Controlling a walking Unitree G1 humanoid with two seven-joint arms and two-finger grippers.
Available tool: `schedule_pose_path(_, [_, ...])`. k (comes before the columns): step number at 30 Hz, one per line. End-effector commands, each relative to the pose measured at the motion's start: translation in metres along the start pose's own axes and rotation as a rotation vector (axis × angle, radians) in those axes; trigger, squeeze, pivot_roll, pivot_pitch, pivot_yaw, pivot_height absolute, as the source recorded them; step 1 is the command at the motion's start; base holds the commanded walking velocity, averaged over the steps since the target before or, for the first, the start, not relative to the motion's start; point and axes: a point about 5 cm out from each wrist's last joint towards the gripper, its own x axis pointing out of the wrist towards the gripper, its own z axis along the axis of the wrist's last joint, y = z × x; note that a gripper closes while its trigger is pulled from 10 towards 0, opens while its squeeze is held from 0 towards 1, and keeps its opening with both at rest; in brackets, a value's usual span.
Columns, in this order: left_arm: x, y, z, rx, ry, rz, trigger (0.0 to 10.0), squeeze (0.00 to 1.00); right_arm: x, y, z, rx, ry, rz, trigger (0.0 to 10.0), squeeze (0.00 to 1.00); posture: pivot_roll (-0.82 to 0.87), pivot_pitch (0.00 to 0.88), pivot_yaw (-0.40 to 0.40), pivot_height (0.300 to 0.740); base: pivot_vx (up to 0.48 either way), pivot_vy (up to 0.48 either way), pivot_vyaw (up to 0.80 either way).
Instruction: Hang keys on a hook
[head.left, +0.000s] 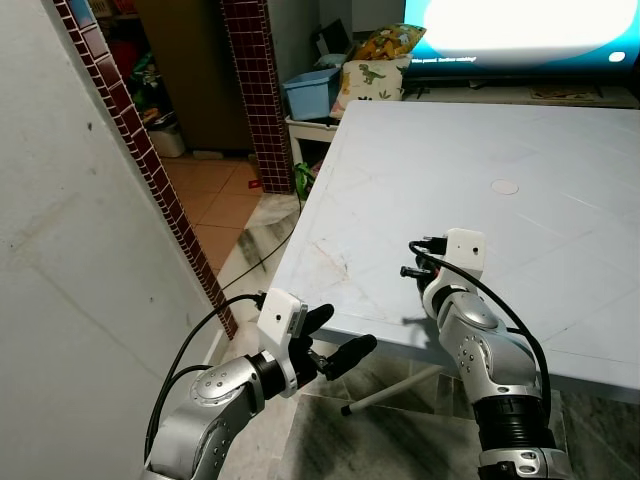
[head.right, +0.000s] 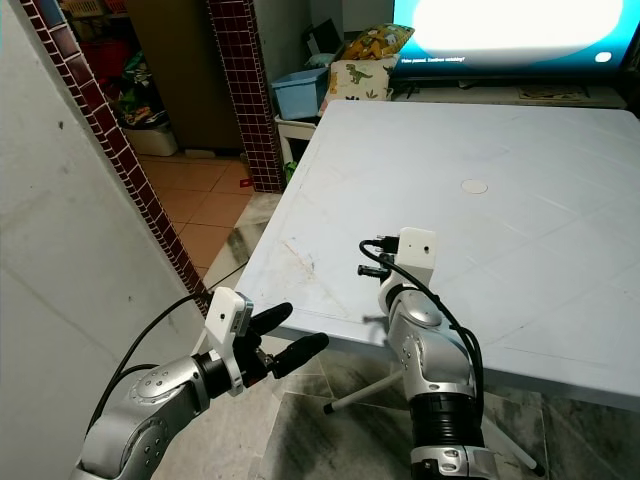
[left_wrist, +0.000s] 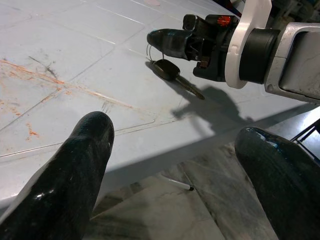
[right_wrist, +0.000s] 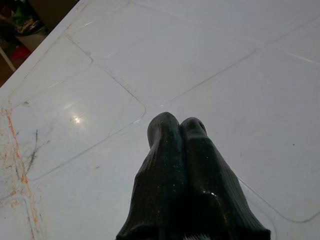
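A key with a black head (left_wrist: 168, 69) dangles on a thin wire ring just over the white table (head.left: 450, 150), near its front edge. My right gripper (head.left: 408, 270) is shut on the ring, and its fingers (right_wrist: 165, 150) are pressed together above the tabletop. My left gripper (head.left: 343, 330) is open with nothing between its fingers (left_wrist: 70, 170). It sits in front of the table edge, to the left of the right gripper and pointing towards the key.
A grey wall with a maroon tile edge (head.left: 150, 170) rises close on my left. A metal table leg (head.left: 400, 390) slants over the marble floor. At the back stand a blue bin (head.left: 310, 92), a dinosaur-print bag (head.left: 372, 78) and a lit screen (head.left: 520, 25).
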Motion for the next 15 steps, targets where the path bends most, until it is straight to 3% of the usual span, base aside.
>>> schedule_pose_path(1, [0.000, 0.002, 0.002, 0.020, 0.004, 0.006, 10.0, 0.00, 0.001, 0.008, 0.005, -0.016, -0.025, 0.030, 0.0, 0.00, -0.07, 0.000, 0.115, 0.740, 0.000, 0.000, 0.00])
schedule_pose_path(7, [0.000, 0.002, 0.002, 0.020, 0.003, 0.008, 10.0, 0.00, -0.001, 0.017, 0.013, -0.040, -0.071, 0.080, 0.0, 0.00, -0.07, 0.000, 0.114, 0.740, 0.000, 0.000, 0.00])
schedule_pose_path(15, [0.000, 0.002, 0.002, 0.020, 0.004, 0.006, 10.0, 0.00, -0.010, 0.035, 0.022, -0.154, -0.158, 0.189, 0.0, 0.00, -0.07, 0.000, 0.114, 0.740, 0.000, 0.000, 0.00])
